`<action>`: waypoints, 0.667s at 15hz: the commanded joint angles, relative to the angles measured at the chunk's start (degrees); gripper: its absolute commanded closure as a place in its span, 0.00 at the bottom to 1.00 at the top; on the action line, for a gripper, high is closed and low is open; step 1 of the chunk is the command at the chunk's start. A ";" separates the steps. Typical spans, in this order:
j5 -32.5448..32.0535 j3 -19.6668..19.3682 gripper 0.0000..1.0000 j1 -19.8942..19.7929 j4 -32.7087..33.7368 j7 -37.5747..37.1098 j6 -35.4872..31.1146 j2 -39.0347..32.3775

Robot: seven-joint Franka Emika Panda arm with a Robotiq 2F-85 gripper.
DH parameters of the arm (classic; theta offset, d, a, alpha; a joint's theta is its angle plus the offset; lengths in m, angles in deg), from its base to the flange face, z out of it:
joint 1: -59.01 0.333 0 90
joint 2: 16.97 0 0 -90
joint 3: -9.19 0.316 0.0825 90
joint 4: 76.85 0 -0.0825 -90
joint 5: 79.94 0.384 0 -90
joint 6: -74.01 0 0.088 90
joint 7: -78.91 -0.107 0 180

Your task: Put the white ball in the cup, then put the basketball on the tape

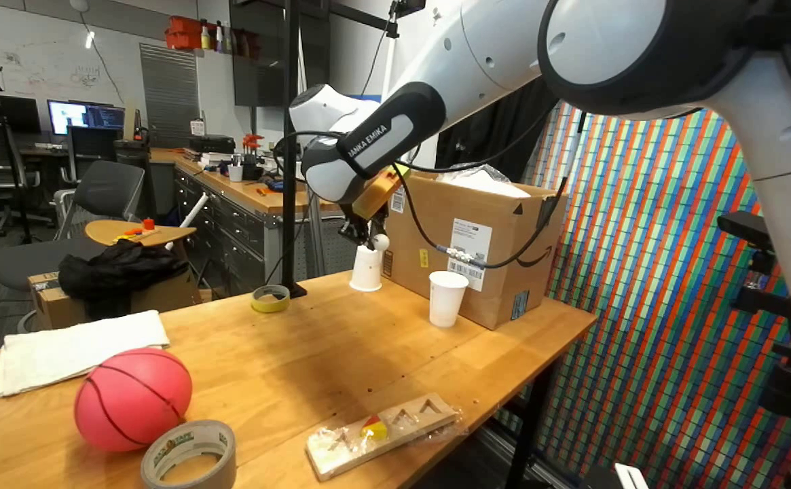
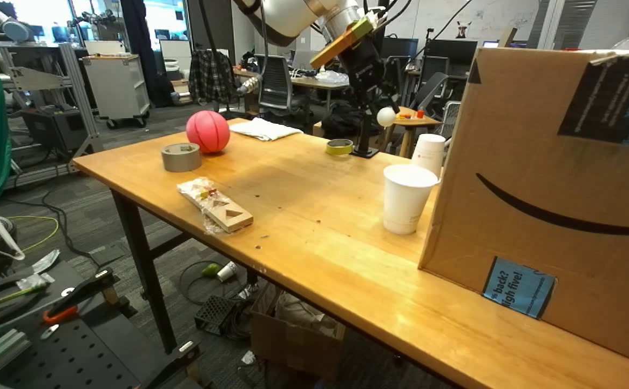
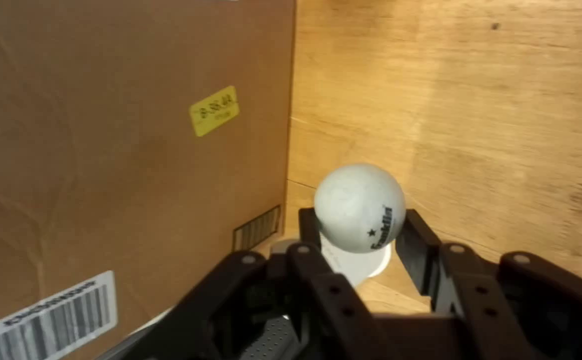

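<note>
- Worktop [image 1: 300,353]: honey-coloured wood, its grain and small dark specks showing.
- Robot arm [image 1: 490,47]: smooth white shell, dark joint covers; "EMIKA" reads on a black sleeve [image 1: 368,139].
- Cardboard box [image 2: 541,162]: brown, printed with a curved stroke; "5% back" on a dark strip [image 2: 611,102], "High five!" on a blue strip [image 2: 519,286]; in the wrist view, a barcode label [image 3: 46,320] and a yellow sticker [image 3: 215,111] with blurred print.
- End effector [image 3: 360,225]: black, its two fingers [image 3: 418,250] clamped on the white ball [image 2: 386,116] from either side.
- Basketball [image 1: 134,399]: pink, round, with dark curving seams, resting on the worktop near a folded white cloth [image 1: 83,350].
- Upright cup [image 1: 447,299]: white, tapering downward, mouth up, long axis vertical; stands near the cardboard box, the print near its base too small to read.
- Upturned cup [image 1: 366,268]: same white tapered form, wide end down on the worktop.
- Tape [image 2: 181,158]: thick grey ring lying flat, hole facing up; "TAPE" is legible inside its core. It sits just beside the basketball; whether they touch, I cannot tell.
- White ball: smooth sphere marked with a black star and "Franklin", the word running upward in the wrist view; held in the air above the worktop, near the upturned cup.
</note>
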 commanded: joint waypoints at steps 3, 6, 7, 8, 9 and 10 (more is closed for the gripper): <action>-11.85 -1.84 0.82 -1.59 -4.88 -6.86 -0.38 2.48; -15.24 -1.88 0.82 -3.58 -7.71 -10.11 -0.39 3.35; -16.12 -1.90 0.82 -4.30 -8.93 -11.16 -0.60 3.89; -16.97 -1.83 0.82 -4.92 -9.92 -12.02 -0.55 4.40; -17.75 -1.81 0.82 -5.52 -11.36 -13.10 -0.89 5.32; -18.43 -1.68 0.82 -6.04 -12.46 -13.88 -0.97 6.06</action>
